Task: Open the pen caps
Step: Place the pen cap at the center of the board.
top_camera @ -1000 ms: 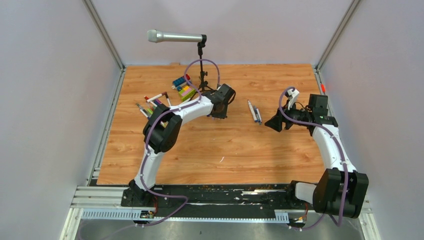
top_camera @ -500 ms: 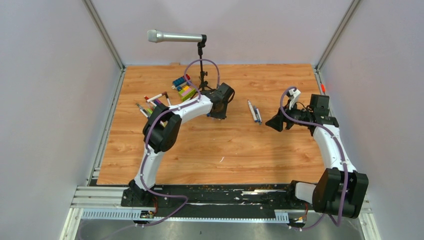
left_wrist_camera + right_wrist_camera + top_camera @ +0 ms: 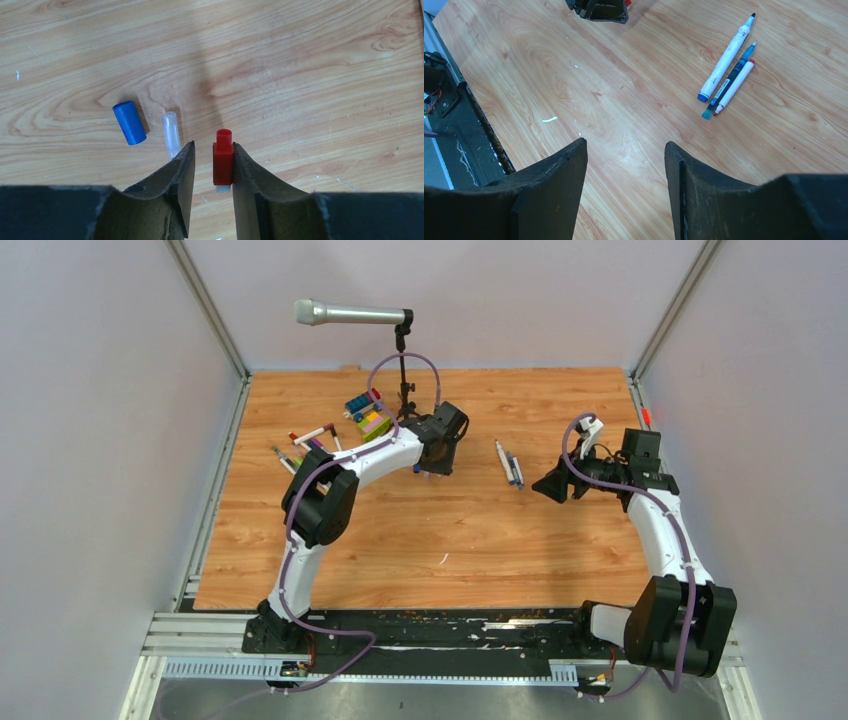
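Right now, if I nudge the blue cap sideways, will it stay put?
Probably not: the blue cap lies on its side and looks round, so it likely rolls. It is small plastic, so probably very light and easily flicked. If it rolls, it may bump the clear tube lying apart beside it.

No words, numbers or signs can be read in any view. If the pens [image 3: 725, 60] have print on them, it is too small to tell.
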